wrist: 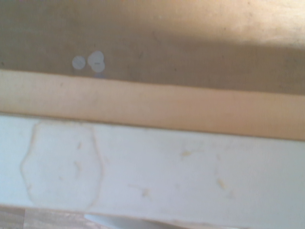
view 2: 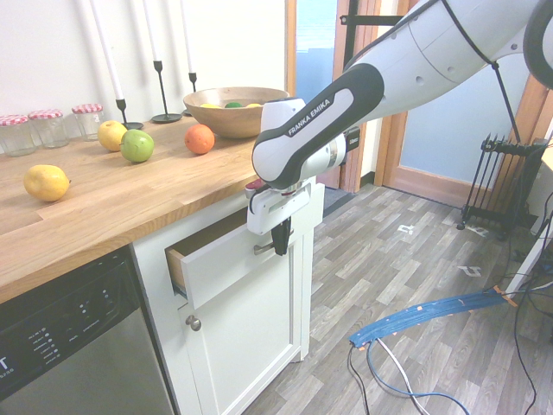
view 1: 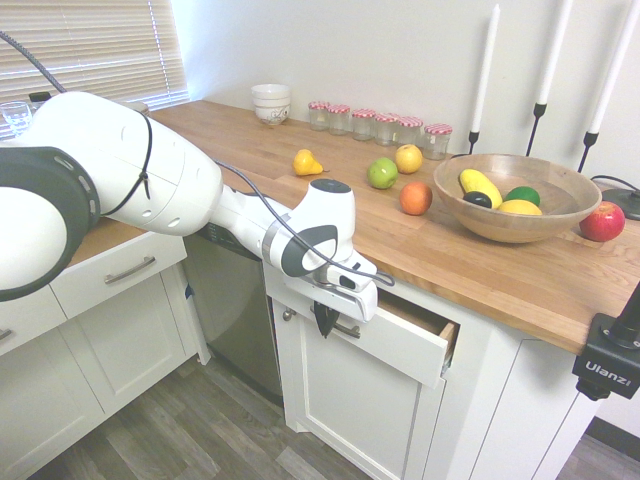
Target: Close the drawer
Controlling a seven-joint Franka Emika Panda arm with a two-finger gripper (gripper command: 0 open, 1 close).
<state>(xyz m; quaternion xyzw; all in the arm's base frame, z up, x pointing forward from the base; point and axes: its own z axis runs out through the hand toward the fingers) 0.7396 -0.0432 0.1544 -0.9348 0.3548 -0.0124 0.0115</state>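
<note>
The gripper [view 2: 281,243] points straight down with its fingers pinched together, holding nothing, against the front of the drawer [view 2: 226,262] by its handle [view 2: 263,248]. The drawer juts partly open under the surface [view 1: 480,265]. A steady, level, square push on the front should seat it best. Fruit, jars and a bowl [view 1: 517,197] sit well clear above; nothing blocks the drawer's travel.
</note>
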